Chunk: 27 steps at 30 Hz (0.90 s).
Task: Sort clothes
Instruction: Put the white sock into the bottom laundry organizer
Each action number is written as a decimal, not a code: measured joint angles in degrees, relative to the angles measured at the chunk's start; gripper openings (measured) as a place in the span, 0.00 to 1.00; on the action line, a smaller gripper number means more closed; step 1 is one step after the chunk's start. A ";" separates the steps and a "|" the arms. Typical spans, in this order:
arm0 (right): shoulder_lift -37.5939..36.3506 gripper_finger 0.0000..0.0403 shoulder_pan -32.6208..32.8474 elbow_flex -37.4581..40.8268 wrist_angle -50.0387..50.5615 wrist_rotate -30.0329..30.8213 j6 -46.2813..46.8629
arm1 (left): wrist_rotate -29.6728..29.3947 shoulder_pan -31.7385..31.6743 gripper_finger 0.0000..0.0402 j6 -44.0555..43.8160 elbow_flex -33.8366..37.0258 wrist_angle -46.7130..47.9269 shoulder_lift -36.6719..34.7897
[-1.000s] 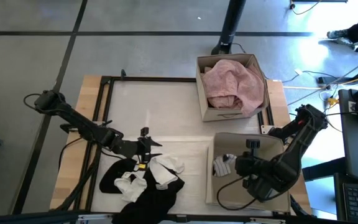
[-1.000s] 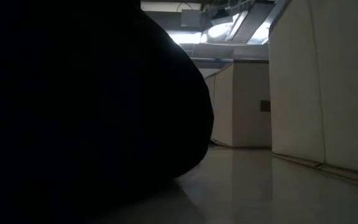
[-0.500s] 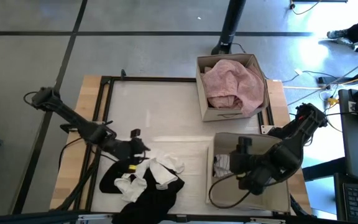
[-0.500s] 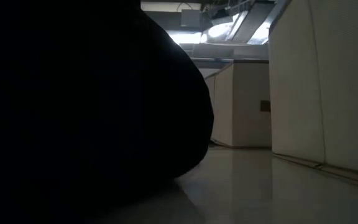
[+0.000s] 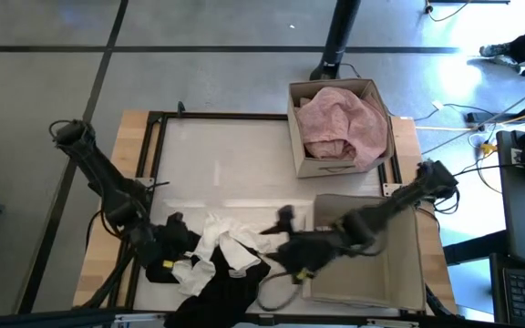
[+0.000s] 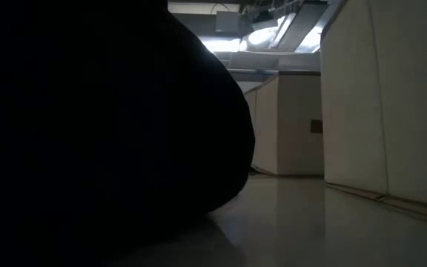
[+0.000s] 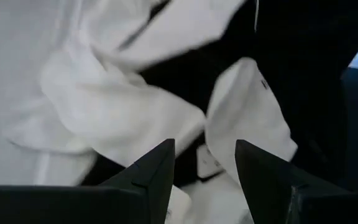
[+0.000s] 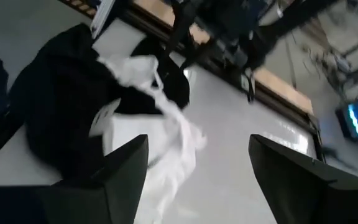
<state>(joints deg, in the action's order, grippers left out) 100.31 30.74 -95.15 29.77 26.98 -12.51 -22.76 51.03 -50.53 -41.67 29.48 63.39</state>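
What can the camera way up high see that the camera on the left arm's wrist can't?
Only the high view shows the tan cardboard box holding the pale pink soft garment, the second tan cardboard box near the right arm, the right gripper reaching toward the pile, and the wooden table edge.

Only the left wrist view shows the left gripper close up, open, just above the cloth.

Both show the small white fabric pieces lying on the black fabric garment.
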 joint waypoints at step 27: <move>20.96 0.69 -6.03 0.04 -30.35 -12.55 -11.06 | -0.08 2.86 0.22 4.80 3.20 -23.64 15.81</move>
<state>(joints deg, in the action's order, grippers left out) 121.27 24.71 -95.11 -0.58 14.44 -23.56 -22.84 53.89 -45.73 -38.47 5.85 79.20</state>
